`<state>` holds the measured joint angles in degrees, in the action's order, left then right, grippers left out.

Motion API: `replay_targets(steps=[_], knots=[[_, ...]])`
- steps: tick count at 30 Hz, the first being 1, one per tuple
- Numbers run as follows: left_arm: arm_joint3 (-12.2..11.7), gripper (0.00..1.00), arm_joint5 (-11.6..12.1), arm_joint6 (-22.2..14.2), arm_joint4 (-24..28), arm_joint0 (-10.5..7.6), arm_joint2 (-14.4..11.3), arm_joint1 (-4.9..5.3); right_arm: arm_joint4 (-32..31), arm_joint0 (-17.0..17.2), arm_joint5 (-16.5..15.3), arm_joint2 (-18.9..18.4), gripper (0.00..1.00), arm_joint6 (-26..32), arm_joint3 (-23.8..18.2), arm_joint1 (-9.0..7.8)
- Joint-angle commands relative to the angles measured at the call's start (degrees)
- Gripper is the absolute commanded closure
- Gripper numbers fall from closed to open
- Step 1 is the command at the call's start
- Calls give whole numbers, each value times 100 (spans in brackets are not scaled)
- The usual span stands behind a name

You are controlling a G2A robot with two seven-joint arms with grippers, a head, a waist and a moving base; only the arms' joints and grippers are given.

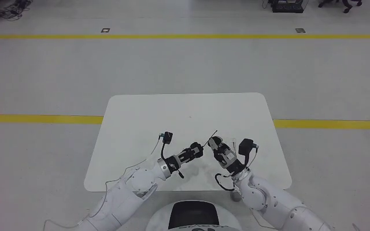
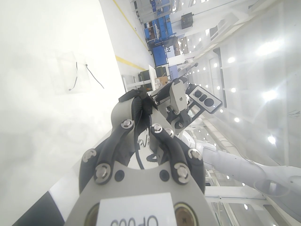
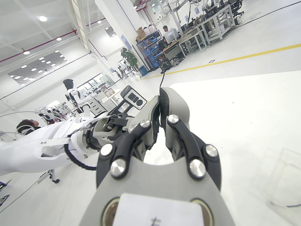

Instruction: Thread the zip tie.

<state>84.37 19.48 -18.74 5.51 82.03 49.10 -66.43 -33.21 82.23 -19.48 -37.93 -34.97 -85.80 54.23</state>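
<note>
2 loose zip ties (image 2: 94, 77) on clear tray (image 2: 63, 62)

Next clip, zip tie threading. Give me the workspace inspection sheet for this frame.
Surface: white table, rounded corners.
Job's things: zip tie sticks out of the right gripper; two spare ties lie at a clear tray.
Clutter: nothing seen.
Grippers: right gripper shut on zip tie; left gripper shut on a black strand, possibly a tie.
Cables: ribbed cable loops at the left wrist.
Surroundings: yellow floor line, workbenches.
</note>
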Motion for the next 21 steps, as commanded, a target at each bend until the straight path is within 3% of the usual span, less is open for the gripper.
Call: replay_targets(steps=[1,21], knots=[[0,100,0,0,0,0,0,0,9,-17,0,16,100,-3,22,5],[0,100,0,0,0,0,0,0,59,-135,0,116,100,-14,170,39]])
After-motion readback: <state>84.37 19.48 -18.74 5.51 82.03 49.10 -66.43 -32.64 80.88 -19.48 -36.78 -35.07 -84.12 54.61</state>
